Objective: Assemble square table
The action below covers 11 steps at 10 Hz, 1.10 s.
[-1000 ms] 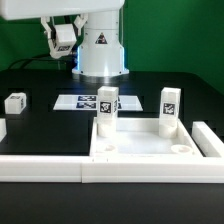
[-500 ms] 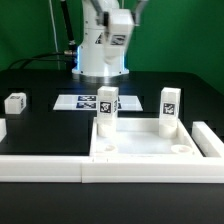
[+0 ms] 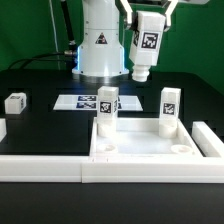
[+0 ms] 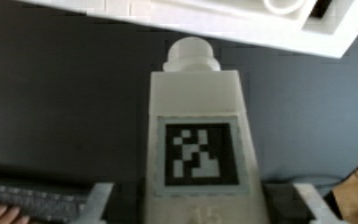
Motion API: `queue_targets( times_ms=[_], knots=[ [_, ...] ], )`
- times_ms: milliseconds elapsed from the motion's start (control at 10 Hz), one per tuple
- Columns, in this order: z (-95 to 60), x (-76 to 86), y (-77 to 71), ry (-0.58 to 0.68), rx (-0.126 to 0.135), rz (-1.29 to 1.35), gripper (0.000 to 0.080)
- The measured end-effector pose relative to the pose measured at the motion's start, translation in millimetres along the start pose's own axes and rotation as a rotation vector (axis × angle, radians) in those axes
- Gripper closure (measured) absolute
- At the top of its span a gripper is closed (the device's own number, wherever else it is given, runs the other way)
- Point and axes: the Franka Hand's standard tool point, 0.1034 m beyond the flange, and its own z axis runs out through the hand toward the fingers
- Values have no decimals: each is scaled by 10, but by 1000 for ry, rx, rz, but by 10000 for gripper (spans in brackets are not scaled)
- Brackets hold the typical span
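Over the black table (image 3: 40,120), high on the exterior view's right, the gripper (image 3: 148,14) holds a white tagged leg (image 3: 143,48) upright, its jaws partly closed on the leg's upper end and its rounded tip pointing down. The leg has just been swung across the scene: a second ago it rode high on that view's left, half a second ago in front of the robot's base, and now it hangs well above the slab (image 3: 140,152), touching nothing. In the wrist view the leg (image 4: 197,130) fills the frame, tag to the camera, between white fingers (image 4: 43,195). The pick appears complete, and the carry toward a socket is under way. The slab lies in the foreground against the wall (image 3: 40,168), with the left fitted leg (image 3: 107,110) and right fitted leg (image 3: 170,108) standing at its far corners. Its two near sockets look empty, which puts the build about halfway. Slab, fitted legs, the spare leg (image 3: 14,102) and the marker board (image 3: 82,102) lie where they did a second ago.
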Motion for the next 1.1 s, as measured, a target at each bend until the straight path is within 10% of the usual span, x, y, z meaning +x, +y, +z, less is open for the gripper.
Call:
queue_targets(
  times_ms=[200,400,800,1100],
  knots=[
    [376,-231,-157,-20,39,-40,508],
    [407,-137,-225,-13,85,-56,508],
    [416,-152,-228,-15,89,-52,508],
    [597,-519,22,-135,138,-86,508]
  ],
)
